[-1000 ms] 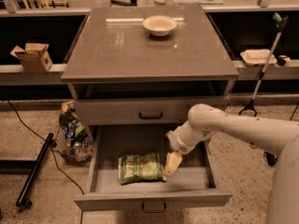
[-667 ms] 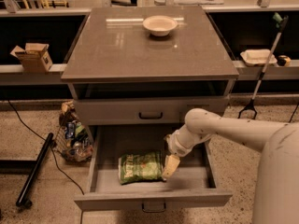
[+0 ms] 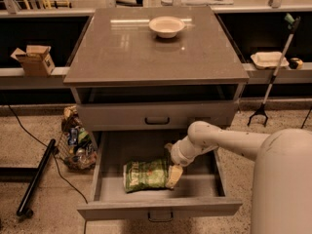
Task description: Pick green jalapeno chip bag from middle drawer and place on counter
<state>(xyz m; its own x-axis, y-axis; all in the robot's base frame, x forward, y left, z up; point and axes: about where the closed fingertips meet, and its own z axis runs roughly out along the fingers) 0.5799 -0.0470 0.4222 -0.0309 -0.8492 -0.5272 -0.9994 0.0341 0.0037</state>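
Fingers of gripper apart against green jalapeno chip bag in middle drawer; unlifted, worktop placement pending.

A single camera looks down from high in front of the cabinet, squarely facing its front and tilted steeply, so the whole counter top and the open drawer floor both show. It sits close: the robot's arm enters large from the lower right, and the gripper lies below centre, at the bag's right end. Ledges and floor fill the margins.
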